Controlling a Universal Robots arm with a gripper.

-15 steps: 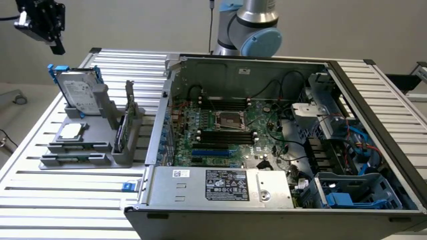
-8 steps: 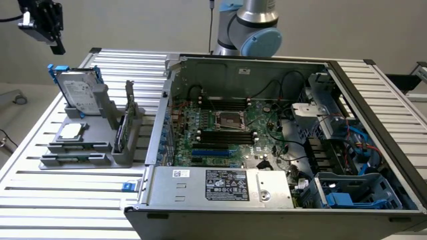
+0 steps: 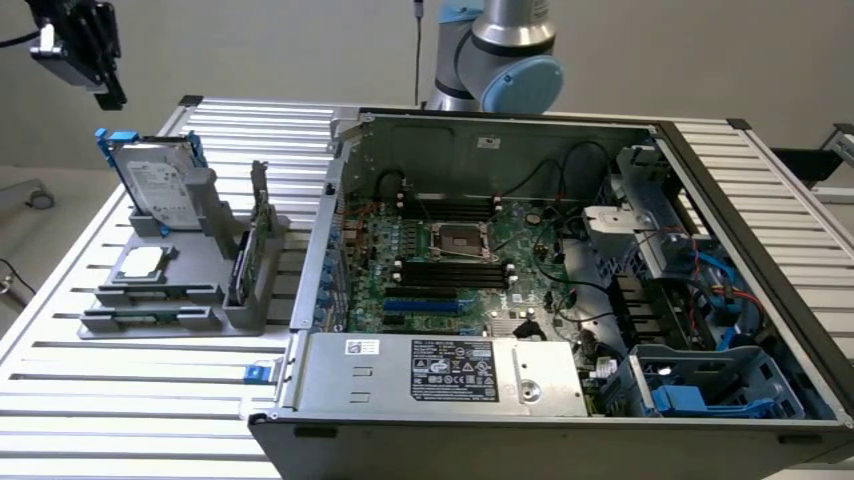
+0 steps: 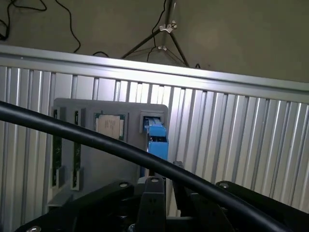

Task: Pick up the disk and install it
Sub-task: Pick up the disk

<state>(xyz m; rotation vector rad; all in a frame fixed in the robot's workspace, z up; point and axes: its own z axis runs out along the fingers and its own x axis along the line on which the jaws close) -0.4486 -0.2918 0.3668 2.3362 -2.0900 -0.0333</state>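
Black gripper: hung in the air over the table's corner, clear of every part, with nothing in its grasp; its fingers stood slightly apart.
Black cable: ran across the wrist view, close against the gripper.
Silver-grey disk: stood on edge below the gripper and apart from it, white label facing outward, blue carrier bracket around its rim; it sat in the holder and was not installed.
Grey holder: rested on the table beneath the gripper and carried the disk at the end nearest the gripper.
Square chip: lay flat in a recess of the holder, just in front of the disk and lower than it.
Green circuit card: stood on edge in a slot of the holder, on the side facing the computer case.
Ribbed aluminium table: bore the holder and the case.
Open computer case: lay beside the holder, farther from the gripper, interior exposed.
Green motherboard: was seated on the floor of the case.
Blue caddy: sat in the case corner farthest from the gripper.
Robot arm: rose behind the case, grey with a blue cap.
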